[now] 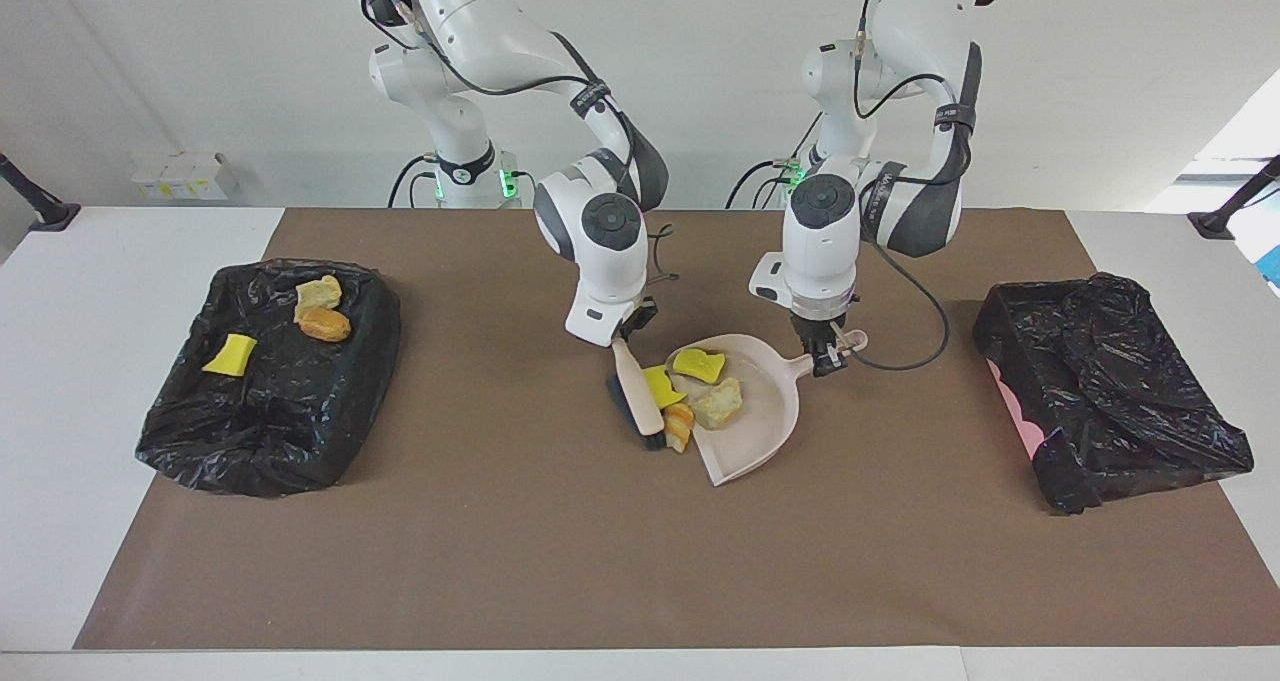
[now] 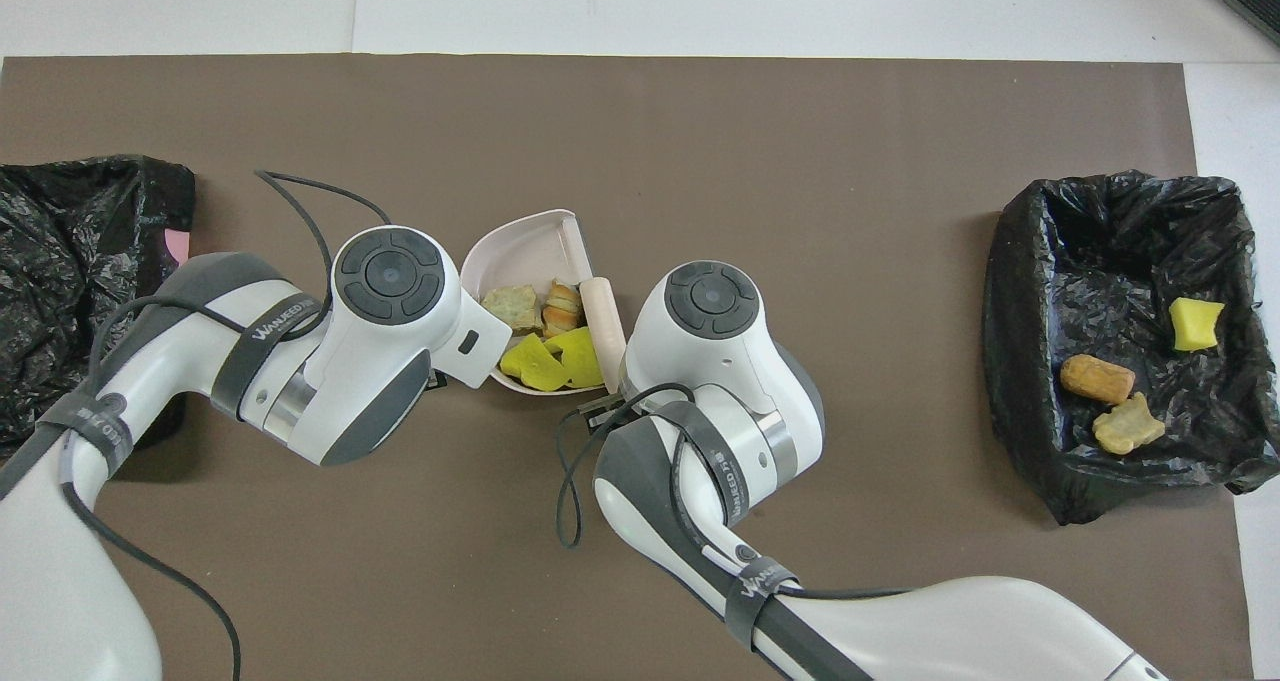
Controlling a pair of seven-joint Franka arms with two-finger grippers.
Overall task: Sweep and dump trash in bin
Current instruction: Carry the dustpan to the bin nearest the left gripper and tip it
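The right hand (image 1: 632, 333) is clamped on the handle of a brush (image 1: 637, 393) whose bristles rest on the brown mat (image 1: 500, 541) at the open mouth of the dustpan (image 1: 765, 431), while the left hand (image 1: 828, 356) pinches the dustpan's handle. Of the trash, a yellow scrap (image 1: 698, 364) and a pale chunk (image 1: 720, 401) lie in the dustpan, and another yellow scrap (image 1: 660, 385) and an orange chunk (image 1: 680, 427) sit at its lip, touching the brush. Three more scraps (image 1: 322, 311) lie in the black-lined bin (image 1: 260, 431) toward the right arm's end of the surface, and a second black-lined bin (image 1: 1110, 401) stands toward the left arm's end.

Yellow and tan trash (image 1: 697, 364); beige dustpan (image 1: 765, 426)
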